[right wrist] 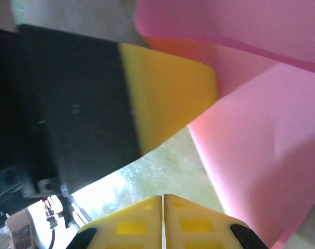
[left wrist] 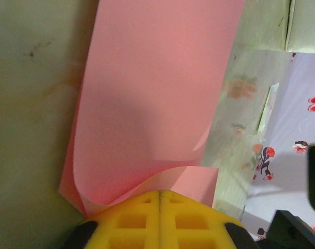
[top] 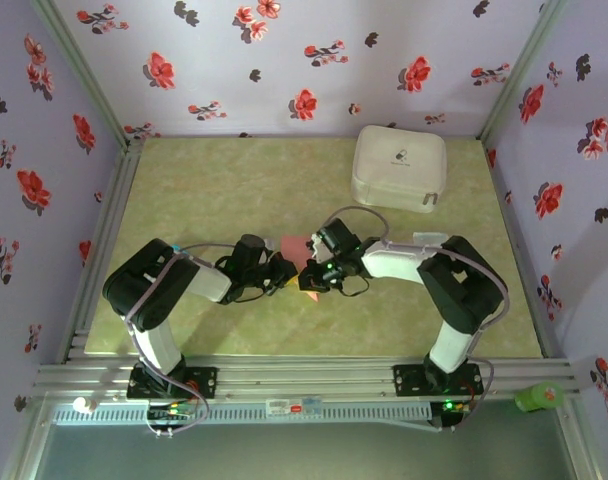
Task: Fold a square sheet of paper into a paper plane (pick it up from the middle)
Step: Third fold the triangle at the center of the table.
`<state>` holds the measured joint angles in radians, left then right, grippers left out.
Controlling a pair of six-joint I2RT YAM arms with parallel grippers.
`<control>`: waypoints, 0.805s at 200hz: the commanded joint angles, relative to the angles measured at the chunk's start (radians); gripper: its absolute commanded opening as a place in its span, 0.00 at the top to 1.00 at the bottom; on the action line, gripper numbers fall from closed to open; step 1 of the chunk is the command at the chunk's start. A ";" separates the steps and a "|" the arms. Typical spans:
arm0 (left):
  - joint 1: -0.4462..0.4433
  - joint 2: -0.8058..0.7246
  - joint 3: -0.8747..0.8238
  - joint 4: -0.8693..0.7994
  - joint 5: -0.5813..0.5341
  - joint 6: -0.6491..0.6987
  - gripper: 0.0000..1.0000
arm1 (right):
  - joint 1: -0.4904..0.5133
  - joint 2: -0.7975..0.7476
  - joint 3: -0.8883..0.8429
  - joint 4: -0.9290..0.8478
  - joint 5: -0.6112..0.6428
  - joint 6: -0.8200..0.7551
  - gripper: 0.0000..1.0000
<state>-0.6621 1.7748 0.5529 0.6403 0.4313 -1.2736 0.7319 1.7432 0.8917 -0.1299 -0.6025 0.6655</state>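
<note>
A pale green, marbled surface [top: 204,190] sits inside a booth of lilac walls [top: 284,95] printed with red and black flowers. A silver metal frame [top: 314,375] runs along the near edge of the surface.

Two black-and-white robot arms are bolted to that frame, one on each side. They bend inward so that their two hands meet over the middle of the surface.

One thin salmon-red square sheet of paper [top: 296,247] is there, lifted between the two hands and curving away from them.

The left hand [left wrist: 160,193] is closed, its yellow fingers [left wrist: 131,220] pressed flat together. The curled near edge of the paper is caught at their tips, and the rest of the sheet stretches out ahead of this hand.

The right hand [right wrist: 163,197] is also closed, its yellow fingertips touching. The paper rises just beside it on its right. Whether this hand pinches the sheet cannot be told.

One white rounded-square fabric case [top: 399,167] lies well beyond the right hand, near the far wall. One small green object [top: 539,398] rests on the frame behind the right hand, past that arm's base.
</note>
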 commanded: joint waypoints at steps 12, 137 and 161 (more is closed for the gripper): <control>-0.001 0.046 -0.006 -0.101 -0.024 0.026 1.00 | -0.015 0.040 -0.024 0.019 0.026 0.035 0.91; -0.004 -0.126 0.110 -0.283 -0.018 0.113 0.88 | -0.051 0.031 -0.152 0.145 -0.022 0.129 0.92; -0.029 -0.129 0.123 -0.338 -0.028 0.112 0.99 | -0.051 0.027 -0.151 0.128 0.003 0.136 0.92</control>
<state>-0.6685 1.6627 0.6498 0.4141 0.4274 -1.1923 0.6876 1.7657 0.7643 0.0490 -0.6449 0.7734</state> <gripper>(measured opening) 0.050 0.081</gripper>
